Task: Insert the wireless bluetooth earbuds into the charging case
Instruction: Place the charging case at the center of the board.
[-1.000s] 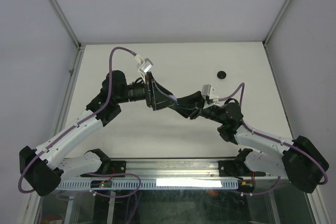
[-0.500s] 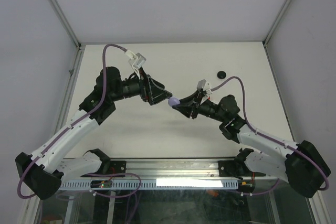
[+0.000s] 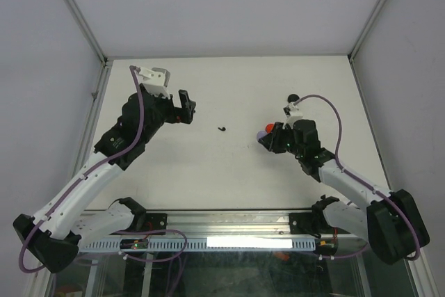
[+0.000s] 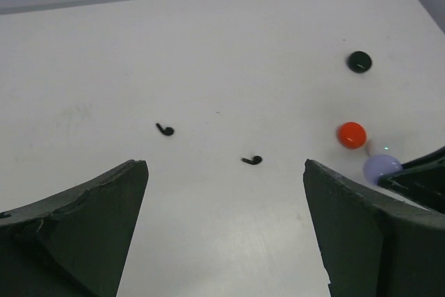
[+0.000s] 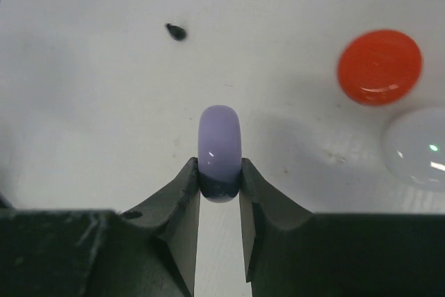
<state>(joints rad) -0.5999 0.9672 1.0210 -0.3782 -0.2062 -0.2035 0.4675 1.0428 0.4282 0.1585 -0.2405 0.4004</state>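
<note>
Two tiny black hook-shaped earbuds (image 4: 165, 129) (image 4: 253, 161) lie apart on the white table; one earbud (image 3: 222, 129) shows in the top view, between the arms. My left gripper (image 4: 224, 169) (image 3: 184, 106) is open and empty, hovering short of them. My right gripper (image 5: 220, 166) (image 3: 270, 142) is shut on a round lilac charging case (image 5: 220, 133) (image 4: 381, 167), held on edge just above the table. From the right wrist, one black earbud (image 5: 176, 31) lies ahead and to the left of the case.
A red round case (image 5: 379, 67) (image 3: 270, 129) lies close beside the right gripper, with a white case (image 5: 417, 147) next to it. A black case (image 3: 293, 99) (image 4: 359, 61) sits further back right. Metal frame rails border the table on both sides.
The two grippers, together at mid-table a second ago, have parted. The left one opened wide and drew back left. The right one carried the lilac case to the right, near the red case.
</note>
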